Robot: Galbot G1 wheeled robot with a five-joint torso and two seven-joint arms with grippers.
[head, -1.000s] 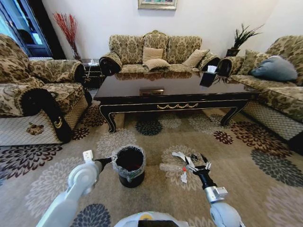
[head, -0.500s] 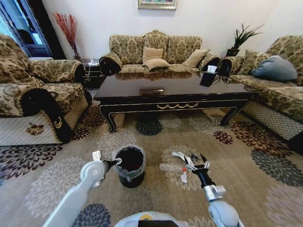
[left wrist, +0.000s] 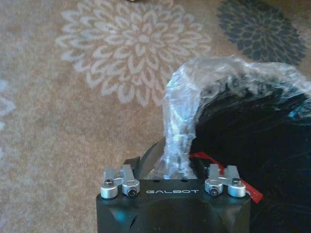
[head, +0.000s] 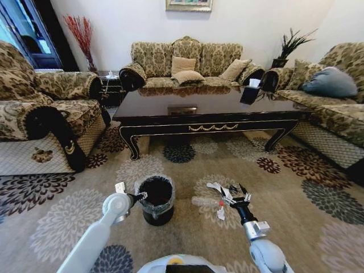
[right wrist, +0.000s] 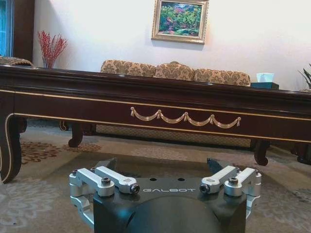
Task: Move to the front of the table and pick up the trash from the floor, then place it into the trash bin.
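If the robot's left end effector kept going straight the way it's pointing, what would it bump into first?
Most likely the trash bin. The left end effector sits right at the rim, pointing into it, with the plastic bag liner directly ahead between its fingers.

Silver-grey arms; black GALBOT-marked pincer (left wrist: 172,167), silver screws.

My head camera looks forward and down over the carpet (head: 68,222). Left wrist faces the trash bin (left wrist: 252,126) closely. Right wrist, low, shares the table (right wrist: 160,104) with head.
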